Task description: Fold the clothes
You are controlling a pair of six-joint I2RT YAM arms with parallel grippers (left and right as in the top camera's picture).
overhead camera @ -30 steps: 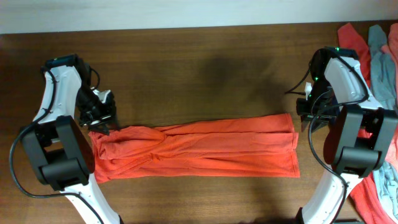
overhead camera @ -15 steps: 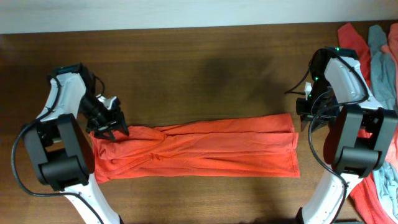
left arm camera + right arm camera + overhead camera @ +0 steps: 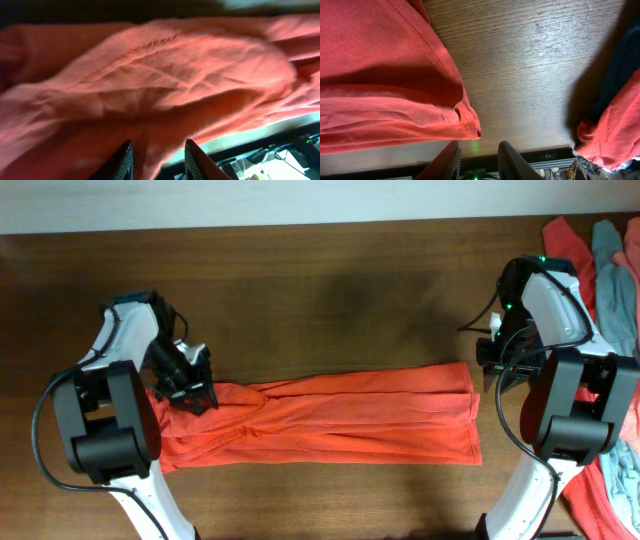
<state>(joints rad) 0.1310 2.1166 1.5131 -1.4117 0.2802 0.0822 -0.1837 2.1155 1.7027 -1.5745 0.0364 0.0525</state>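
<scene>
The orange-red T-shirt (image 3: pixel 340 420) lies as a long folded strip across the table's middle; its print is hidden. My left gripper (image 3: pixel 190 392) is at the strip's left end, its fingers part open just above the cloth, which fills the left wrist view (image 3: pixel 150 75) and lies beyond the fingertips (image 3: pixel 127 160). My right gripper (image 3: pixel 492 365) hangs just off the strip's right end. In the right wrist view the gripper (image 3: pixel 479 157) is open and empty over bare wood, with the shirt's hem corner (image 3: pixel 467 122) just ahead of it.
The wooden table (image 3: pixel 330 300) runs to a pale wall edge at the back. A pile of other garments lies at the far right: plain coral-red (image 3: pixel 570 245), grey-blue (image 3: pixel 615 270). The coral-red garment (image 3: pixel 615 125) and a dark one (image 3: pixel 620 65) show right of my right gripper.
My left gripper has moved right and slightly toward the front, over the shirt's left end. The right arm has not moved.
</scene>
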